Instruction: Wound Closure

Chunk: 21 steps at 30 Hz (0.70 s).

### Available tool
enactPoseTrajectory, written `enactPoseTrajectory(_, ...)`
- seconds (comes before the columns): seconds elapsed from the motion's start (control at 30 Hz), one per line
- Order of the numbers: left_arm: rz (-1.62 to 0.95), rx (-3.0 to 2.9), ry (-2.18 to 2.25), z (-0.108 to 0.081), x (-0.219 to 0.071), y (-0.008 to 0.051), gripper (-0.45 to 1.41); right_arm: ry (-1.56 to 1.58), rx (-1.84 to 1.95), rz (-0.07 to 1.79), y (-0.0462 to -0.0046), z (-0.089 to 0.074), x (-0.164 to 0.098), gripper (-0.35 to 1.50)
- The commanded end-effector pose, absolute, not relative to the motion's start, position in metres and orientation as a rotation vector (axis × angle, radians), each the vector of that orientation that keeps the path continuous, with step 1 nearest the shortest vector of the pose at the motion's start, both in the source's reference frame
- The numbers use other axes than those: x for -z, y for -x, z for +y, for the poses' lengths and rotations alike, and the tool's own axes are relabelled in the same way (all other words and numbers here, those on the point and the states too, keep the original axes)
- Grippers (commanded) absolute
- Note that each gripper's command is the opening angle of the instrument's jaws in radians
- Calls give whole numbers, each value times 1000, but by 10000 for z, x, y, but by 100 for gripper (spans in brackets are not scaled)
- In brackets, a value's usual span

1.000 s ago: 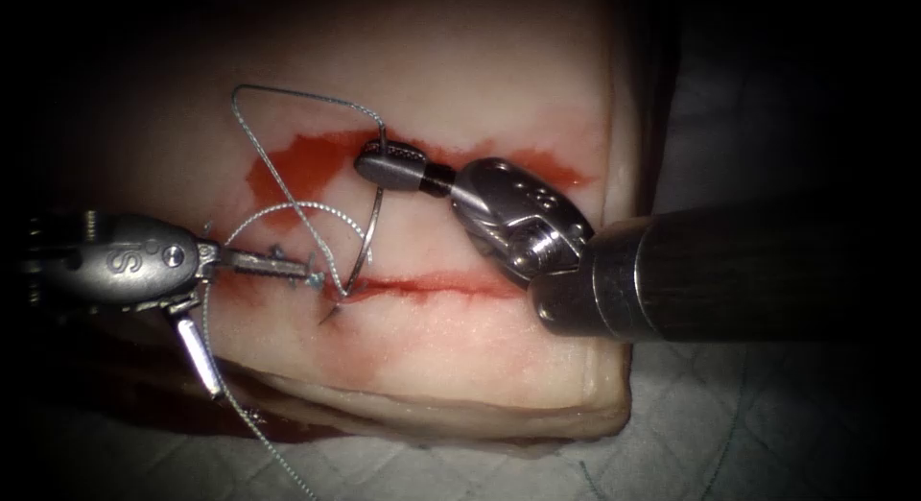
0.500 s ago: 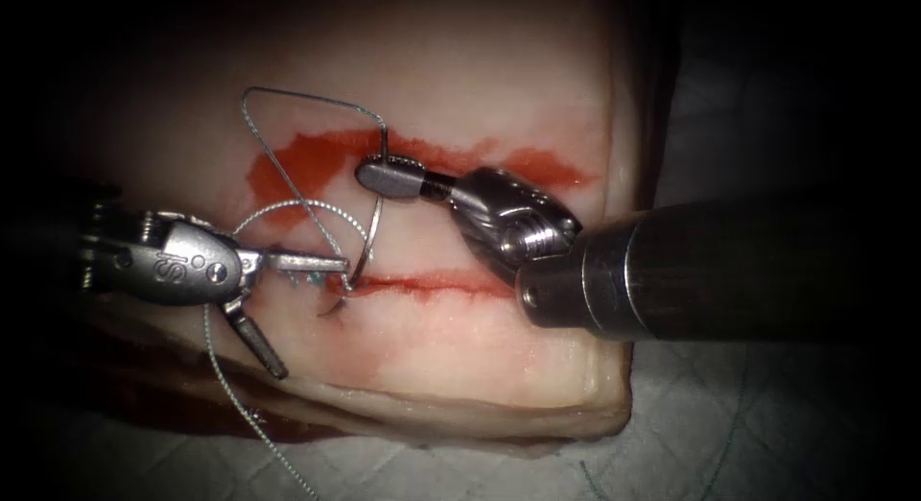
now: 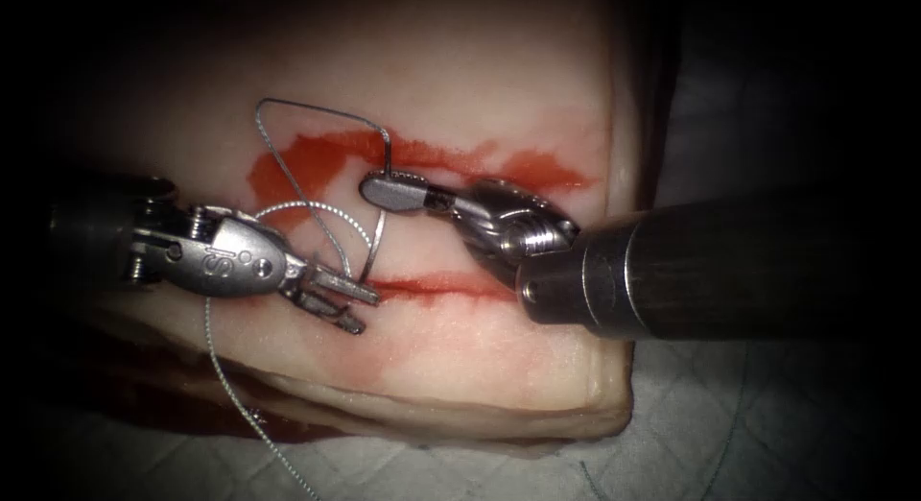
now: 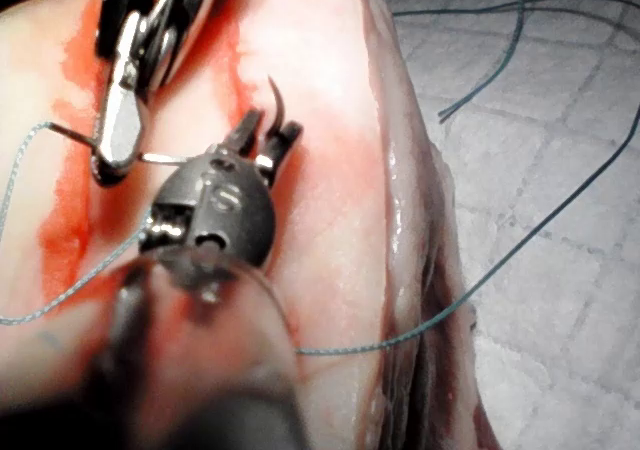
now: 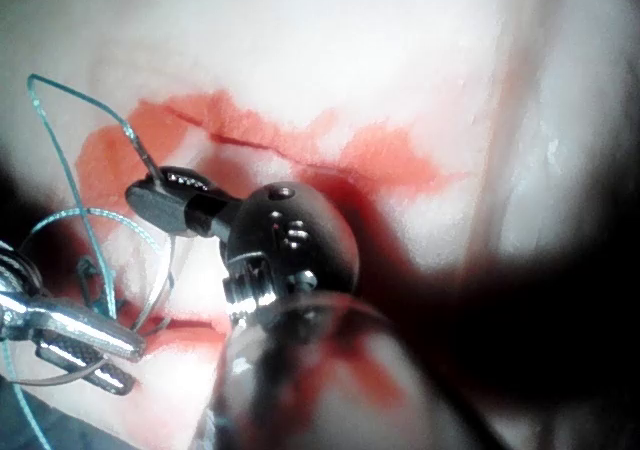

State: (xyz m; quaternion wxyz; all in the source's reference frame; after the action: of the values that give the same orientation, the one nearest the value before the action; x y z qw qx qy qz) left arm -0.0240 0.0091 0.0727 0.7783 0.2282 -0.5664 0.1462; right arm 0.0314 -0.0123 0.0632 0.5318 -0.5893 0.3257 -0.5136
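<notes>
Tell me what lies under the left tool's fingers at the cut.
Under the left tool's open fingers lies the pale pork tissue at its red cut. The curved steel needle, held by the right tool, runs down behind them; its entry point is covered.

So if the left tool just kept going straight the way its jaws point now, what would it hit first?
Most likely the needle: the left tool, jaws slightly open and holding nothing, points at the needle's tip end where it meets the cut. The right tool grips the needle's thread end. Depth is unclear.
</notes>
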Motion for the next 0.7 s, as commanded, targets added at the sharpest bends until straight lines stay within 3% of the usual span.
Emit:
enactPoseTrajectory(0.03,-1223,-249,-547,89,-732,246,-45,1406,1216,755,-323,-123,-636,-35)
enactPoseTrajectory(0.1,-1249,-179,-586,88,-732,247,-45,1406,1207,704,-323,-125,-637,-28)
enactPoseTrajectory(0.17,-1285,-164,-583,89,-733,249,-45,1425,1229,593,-324,-126,-639,42)
enactPoseTrajectory(0.23,-1300,-159,-582,89,-734,250,-45,1453,1279,480,-328,-127,-641,78)
enactPoseTrajectory(0.27,-1303,-158,-582,90,-734,250,-45,1453,1280,451,-329,-127,-642,79)
enactPoseTrajectory(0.4,-1309,-182,-568,92,-740,251,-38,1451,1276,428,-329,-128,-643,71)
enactPoseTrajectory(0.43,-1312,-193,-550,94,-742,251,12,1451,1276,427,-329,-128,-643,68)
enactPoseTrajectory(0.47,-1313,-197,-534,95,-744,252,57,1451,1276,426,-328,-129,-643,47)
enactPoseTrajectory(0.5,-1312,-197,-521,97,-747,254,76,1454,1281,436,-328,-129,-643,10)
enactPoseTrajectory(0.57,-1317,-217,-504,98,-750,253,83,1469,1302,481,-327,-131,-642,-35)
enactPoseTrajectory(0.7,-1318,-224,-493,97,-750,254,93,1478,1308,499,-329,-134,-640,-35)
